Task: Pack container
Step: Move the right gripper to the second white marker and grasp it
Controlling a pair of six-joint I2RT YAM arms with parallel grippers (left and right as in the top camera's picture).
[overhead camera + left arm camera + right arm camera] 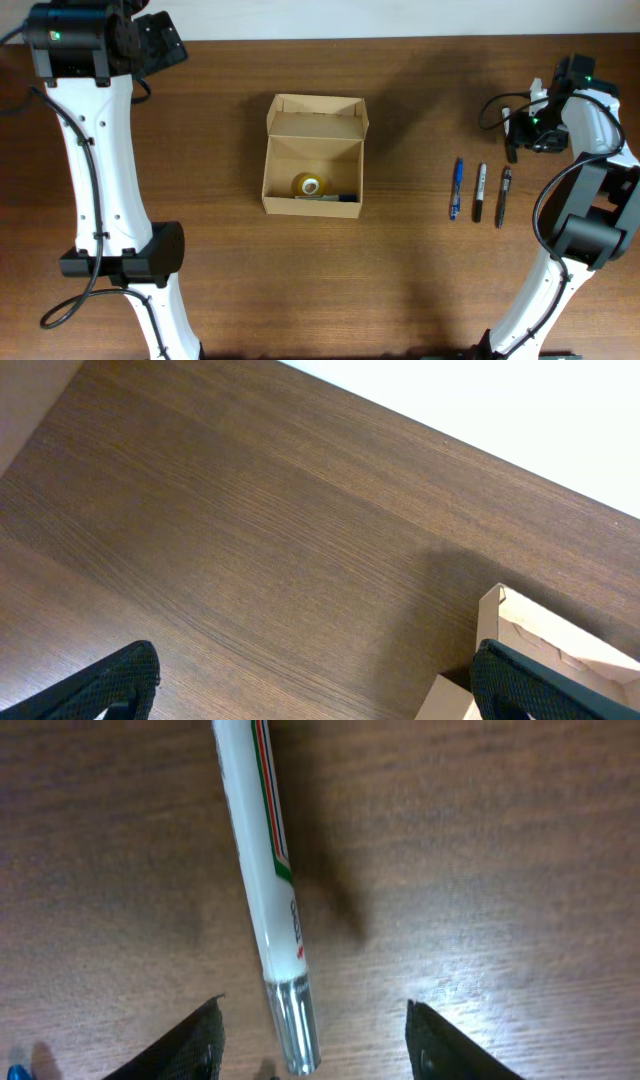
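Note:
The container [313, 155], a tan cardboard box, stands open in the middle of the table with its flap lid raised at the back. Inside lie a yellow tape roll [309, 185] and a dark pen [337, 197]. My right gripper [522, 130] is open at the far right, low over the table. In the right wrist view a white pen with a silver end [262, 870] lies on the wood between its open fingers [315, 1045], untouched. My left gripper [150, 45] is open and empty at the back left. A corner of the box [530, 630] shows in the left wrist view by its fingers [320, 685].
Three pens lie side by side on the table right of the box: a blue one [456, 188], a grey-black one [479, 192] and a black one [503, 196]. A black cable [492, 108] loops beside the right wrist.

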